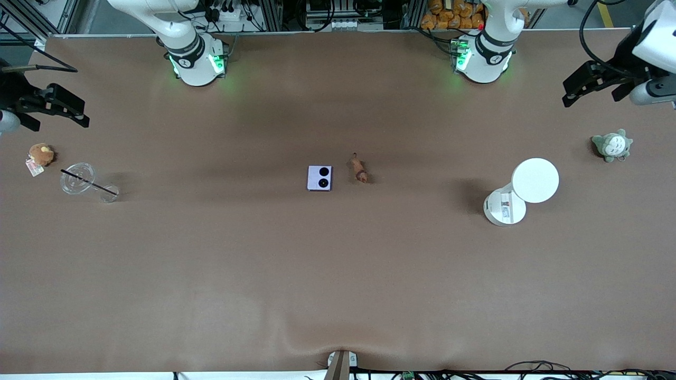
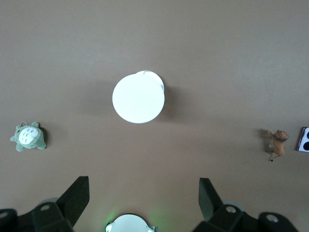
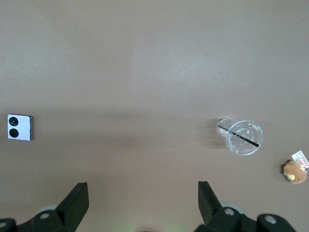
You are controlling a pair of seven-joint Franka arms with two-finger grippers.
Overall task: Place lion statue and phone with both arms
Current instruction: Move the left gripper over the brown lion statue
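The lavender phone, with two black camera circles up, lies flat at the middle of the table. The reddish-brown lion statue lies just beside it, toward the left arm's end. My left gripper is open and empty, high over the left arm's end of the table. My right gripper is open and empty, high over the right arm's end. The left wrist view shows its gripper, the lion statue and the phone's edge. The right wrist view shows its gripper and the phone.
A white round-topped stand and a grey-green plush sit toward the left arm's end. A clear lidded cup with a black straw and a brown tagged plush sit toward the right arm's end.
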